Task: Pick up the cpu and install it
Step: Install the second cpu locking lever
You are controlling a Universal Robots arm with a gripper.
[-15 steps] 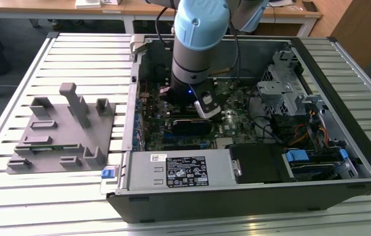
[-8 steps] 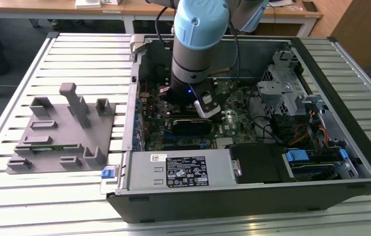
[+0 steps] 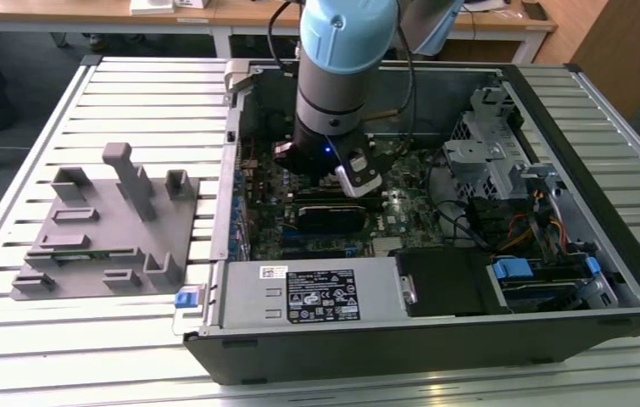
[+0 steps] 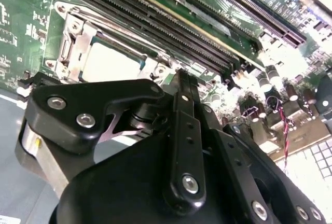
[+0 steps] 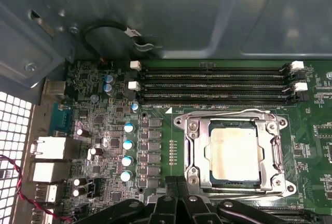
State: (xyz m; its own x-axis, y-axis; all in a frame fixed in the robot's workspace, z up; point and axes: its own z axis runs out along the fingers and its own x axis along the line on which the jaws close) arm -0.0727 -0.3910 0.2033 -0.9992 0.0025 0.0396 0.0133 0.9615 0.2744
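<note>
**CPU seated in socket: pincer clear above the board**

Inside the open computer case (image 3: 546,280), on the motherboard (image 5: 155,146), the cpu (image 5: 234,153) lies flat within the metal socket frame (image 5: 194,154), its pale top showing through the frame's square window. In the second wrist view the cpu (image 4: 111,63) appears just beyond the pincer (image 4: 182,86), close to it but apart.

The pincer is closed with nothing between its fingers; the black fingers (image 4: 187,130) meet in a single narrow edge (no chip is carried). In the exterior view the pincer (image 3: 356,182) hangs low over the board on the blue-and-grey arm (image 3: 342,59).

Judged from these views, the chip is already placed and the step in hand is confirming its seat. To do this well:

- Check that all four edges of the cpu sit level inside the frame; no tilt is apparent here.
- Keep any contact vertical and light, since sideways force could damage the socket under the chip.
- Stay away from the memory slots (image 5: 212,84) just beside the socket.

The grey fixture (image 3: 110,229) rests on the slatted desk (image 3: 25,170), at the exterior view's left, right beside the case.
</note>
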